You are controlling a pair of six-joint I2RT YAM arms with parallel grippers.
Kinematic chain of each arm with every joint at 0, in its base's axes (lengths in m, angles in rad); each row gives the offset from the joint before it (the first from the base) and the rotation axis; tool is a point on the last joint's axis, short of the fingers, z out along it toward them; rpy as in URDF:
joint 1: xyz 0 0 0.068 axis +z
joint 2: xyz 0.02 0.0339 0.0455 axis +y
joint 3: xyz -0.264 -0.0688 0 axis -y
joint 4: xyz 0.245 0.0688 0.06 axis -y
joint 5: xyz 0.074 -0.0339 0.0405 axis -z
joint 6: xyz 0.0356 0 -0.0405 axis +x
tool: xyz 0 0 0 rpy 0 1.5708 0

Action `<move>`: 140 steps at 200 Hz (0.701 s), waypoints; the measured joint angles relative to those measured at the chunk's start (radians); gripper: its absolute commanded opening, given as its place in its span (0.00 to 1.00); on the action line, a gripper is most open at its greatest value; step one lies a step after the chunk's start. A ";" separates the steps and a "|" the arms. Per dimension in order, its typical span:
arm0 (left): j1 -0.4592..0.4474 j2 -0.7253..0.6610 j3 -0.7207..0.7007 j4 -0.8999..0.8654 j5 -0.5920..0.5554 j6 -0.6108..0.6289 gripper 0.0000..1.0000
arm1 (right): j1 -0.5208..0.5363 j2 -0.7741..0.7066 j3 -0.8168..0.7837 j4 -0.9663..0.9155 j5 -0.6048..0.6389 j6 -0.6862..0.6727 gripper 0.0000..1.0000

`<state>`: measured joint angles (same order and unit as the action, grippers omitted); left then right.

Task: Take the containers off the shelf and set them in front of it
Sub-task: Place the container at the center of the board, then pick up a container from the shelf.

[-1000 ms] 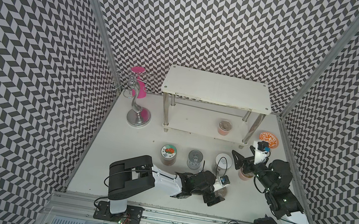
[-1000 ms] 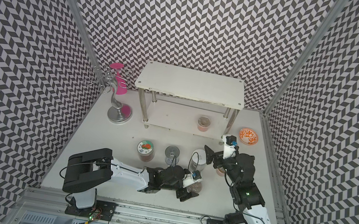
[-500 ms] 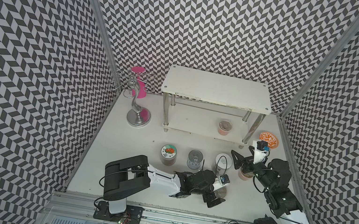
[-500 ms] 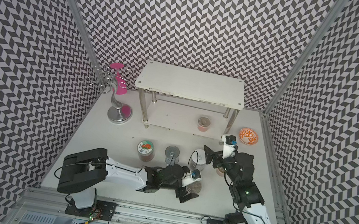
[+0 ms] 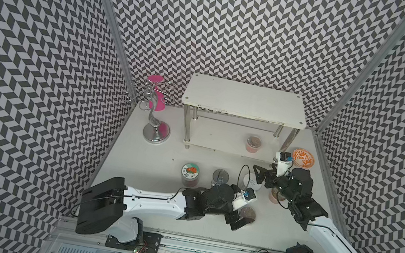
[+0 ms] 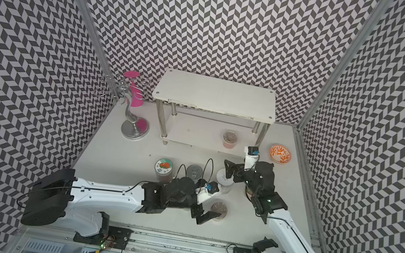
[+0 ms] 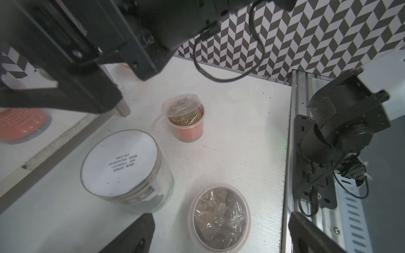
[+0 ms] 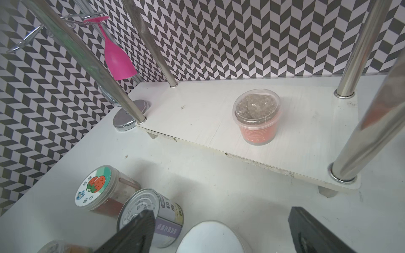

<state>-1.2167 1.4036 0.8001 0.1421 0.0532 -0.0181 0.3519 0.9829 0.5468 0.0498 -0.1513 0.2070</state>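
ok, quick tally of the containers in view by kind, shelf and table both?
Clear plastic tubs: 4 (shelf tub on the shelf; loose-lid tub, front tub and a partly hidden tub on the table)
Clear jars: 2 (picture-lid jar, white-lid jar)
Tin can: 1
Total: 7
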 measured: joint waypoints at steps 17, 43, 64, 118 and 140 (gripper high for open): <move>0.023 -0.040 -0.007 -0.022 0.001 -0.004 1.00 | 0.012 0.063 0.018 0.030 0.032 0.035 1.00; 0.074 -0.085 -0.021 -0.050 0.001 -0.009 1.00 | 0.013 0.170 0.074 0.058 0.084 0.071 0.99; 0.119 -0.105 -0.037 -0.061 0.005 -0.017 1.00 | 0.013 0.251 0.117 0.101 0.105 0.087 0.99; 0.179 -0.158 -0.060 -0.087 0.003 -0.027 1.00 | 0.013 0.458 0.239 0.170 0.149 0.072 1.00; 0.186 -0.175 -0.071 -0.089 0.001 -0.029 1.00 | 0.013 0.533 0.291 0.176 0.177 0.058 1.00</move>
<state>-1.0306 1.2282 0.7296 0.0532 0.0544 -0.0471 0.3645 1.5158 0.8379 0.2256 0.0257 0.2653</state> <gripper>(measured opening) 0.998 0.995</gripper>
